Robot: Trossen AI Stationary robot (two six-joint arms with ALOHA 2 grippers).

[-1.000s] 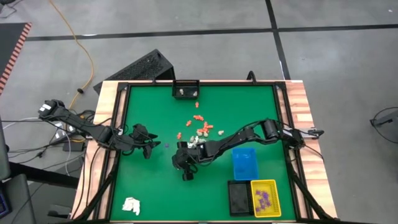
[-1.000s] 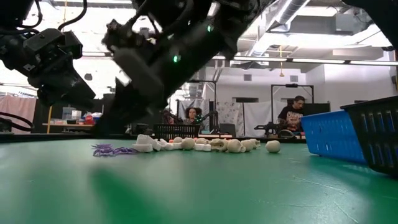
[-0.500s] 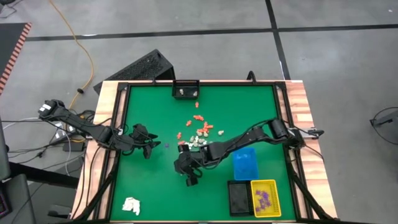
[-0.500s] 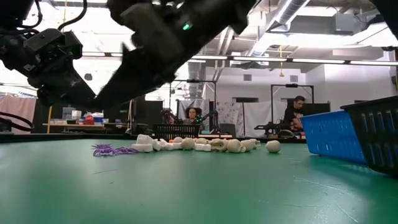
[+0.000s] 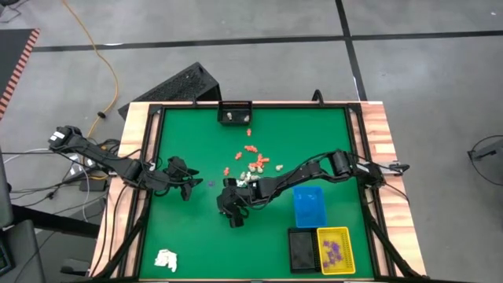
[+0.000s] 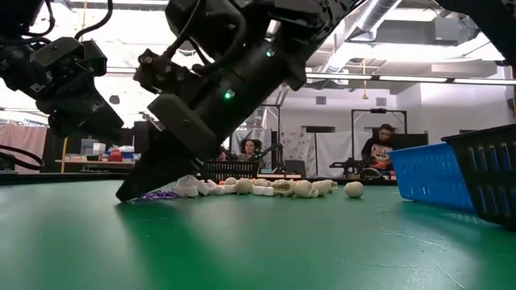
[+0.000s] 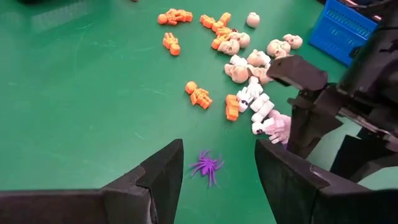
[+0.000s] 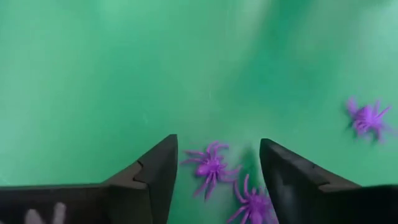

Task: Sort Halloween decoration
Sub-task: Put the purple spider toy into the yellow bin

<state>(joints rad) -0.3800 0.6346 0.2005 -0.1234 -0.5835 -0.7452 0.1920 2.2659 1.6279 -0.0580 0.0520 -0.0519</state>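
Near the middle of the green tabletop (image 5: 196, 236), in the high view, the Halloween decoration (image 5: 253, 165) lies as a loose heap of orange, white and cream pieces. A few purple spiders (image 8: 211, 167) lie apart at the lower left edge of this heap. More purple pieces are already in the yellow tray (image 5: 343, 235) at the lower right of the frame, beside a black tray (image 5: 301, 253) and a blue tray (image 5: 309, 206).

The right tool (image 8: 214, 180) is released, its fingers spread wide and low over one spider, with a second spider close to one finger. The left tool (image 7: 217, 180) waits at the left side, also spread wide, holding nothing, a single spider before it.

The risk, I think, is that the closing fingers catch two spiders together, or push the light one away, because they lie so near.

Compared with one second ago, the right tool was clenched; now it is spread, and it has dropped again toward the tabletop after a short lift.
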